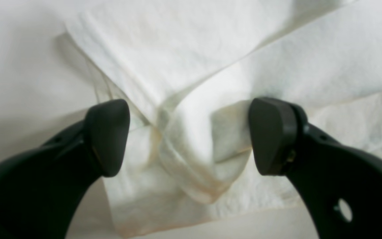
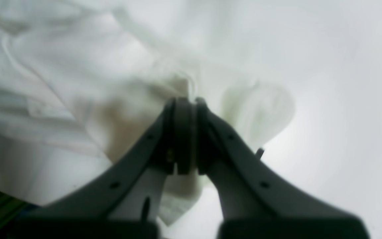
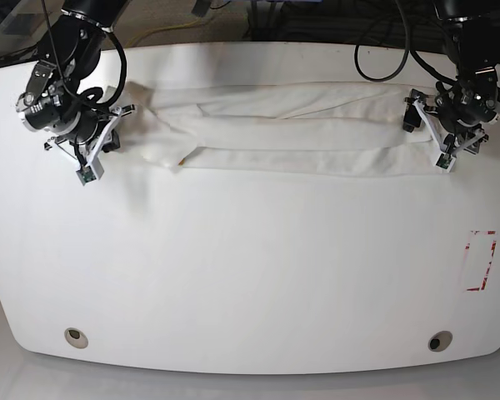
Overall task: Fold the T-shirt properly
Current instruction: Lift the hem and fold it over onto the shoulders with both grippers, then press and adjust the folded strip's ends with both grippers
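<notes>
Base view: your T-shirt [image 3: 292, 133] lies as a long folded band across the table's [image 3: 250, 275] far side. Your right gripper [image 2: 185, 132] is clamped on cloth at one end; your left gripper [image 1: 189, 136] straddles the other end, jaws apart.

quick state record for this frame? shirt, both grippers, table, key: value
shirt: T-shirt folded into a long narrow band across the far side of the table; print not visible
left gripper: left gripper open, straddling a bunched end of the shirt
right gripper: right gripper shut, white cloth pinched at its tips
arm positions: one at each end of the band
table marks: red rectangle outline near one edge
</notes>
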Tool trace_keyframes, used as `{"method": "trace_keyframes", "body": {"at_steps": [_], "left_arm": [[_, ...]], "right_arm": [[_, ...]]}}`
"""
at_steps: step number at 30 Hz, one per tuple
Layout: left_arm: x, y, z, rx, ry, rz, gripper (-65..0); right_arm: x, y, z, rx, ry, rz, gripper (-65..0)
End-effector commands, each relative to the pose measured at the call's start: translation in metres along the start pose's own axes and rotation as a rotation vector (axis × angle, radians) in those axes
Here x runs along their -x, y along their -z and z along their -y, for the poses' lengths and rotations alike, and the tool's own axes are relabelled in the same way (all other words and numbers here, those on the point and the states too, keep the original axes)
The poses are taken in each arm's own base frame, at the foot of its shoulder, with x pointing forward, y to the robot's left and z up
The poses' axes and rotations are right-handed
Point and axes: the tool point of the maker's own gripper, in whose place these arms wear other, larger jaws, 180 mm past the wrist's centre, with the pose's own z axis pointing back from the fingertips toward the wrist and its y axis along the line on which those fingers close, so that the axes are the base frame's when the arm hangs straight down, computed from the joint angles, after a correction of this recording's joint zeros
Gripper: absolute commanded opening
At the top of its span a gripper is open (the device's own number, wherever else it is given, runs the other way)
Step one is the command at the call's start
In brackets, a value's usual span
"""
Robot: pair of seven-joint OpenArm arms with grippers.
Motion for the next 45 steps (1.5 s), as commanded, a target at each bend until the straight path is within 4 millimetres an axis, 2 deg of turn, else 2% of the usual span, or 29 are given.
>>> {"method": "trace_keyframes", "body": {"at_steps": [1, 4, 6, 9, 11, 14, 17, 21, 24, 27, 30, 34, 35, 38, 45], "left_arm": [[0.001, -0.003, -0.007, -0.023, 0.016, -0.013, -12.5], [0.001, -0.003, -0.007, -0.023, 0.016, -0.013, -12.5], [0.000, -0.003, -0.007, -0.022, 0.015, -0.012, -12.5], [-0.001, -0.004, -0.008, -0.023, 0.016, -0.005, -12.5], [-0.003, -0.005, -0.008, -0.025, 0.014, 0.001, -12.5], [-0.020, -0.010, -0.012, -0.042, 0.030, 0.045, -12.4], [-0.033, -0.015, -0.008, -0.033, 0.067, 0.078, -12.2], [-0.043, -0.022, -0.008, -0.022, 0.091, 0.123, -12.1], [-0.040, -0.028, -0.019, -0.056, 0.060, 0.111, -11.9], [-0.042, -0.034, -0.036, -0.099, 0.030, 0.088, -11.9], [-0.036, -0.042, -0.054, -0.127, -0.037, 0.078, -10.6], [-0.027, -0.047, -0.061, -0.093, -0.142, 0.100, -1.1], [-0.025, -0.047, -0.062, -0.084, -0.163, 0.106, -0.4], [-0.016, -0.039, -0.060, -0.030, -0.228, 0.113, -0.3], [0.005, -0.020, -0.051, 0.076, -0.328, 0.086, -0.3]], "right_arm": [[0.003, 0.006, 0.006, -0.007, 0.017, 0.009, -65.0], [0.008, 0.018, 0.007, -0.037, 0.055, 0.019, -65.0], [0.012, 0.022, 0.013, -0.041, 0.067, 0.013, -59.3], [0.014, 0.022, 0.019, -0.037, 0.070, 0.008, -38.4], [0.006, 0.008, 0.028, 0.010, 0.068, 0.048, -26.0], [-0.005, -0.014, 0.032, 0.073, 0.060, 0.091, -16.5], [-0.010, -0.022, 0.021, 0.064, 0.053, 0.095, -16.3], [-0.008, -0.016, -0.009, -0.079, 0.092, 0.129, -18.7], [0.000, -0.003, -0.031, -0.179, 0.131, 0.122, -20.0], [0.011, 0.012, -0.044, -0.239, 0.151, 0.077, -20.6], [0.019, 0.028, -0.051, -0.284, 0.193, 0.065, -20.6], [0.028, 0.048, -0.057, -0.321, 0.204, 0.044, -20.6], [0.027, 0.051, -0.060, -0.329, 0.199, 0.043, -20.6], [0.023, 0.060, -0.067, -0.351, 0.182, 0.041, -20.6], [0.023, 0.062, -0.069, -0.355, 0.176, 0.042, -20.6]]}}
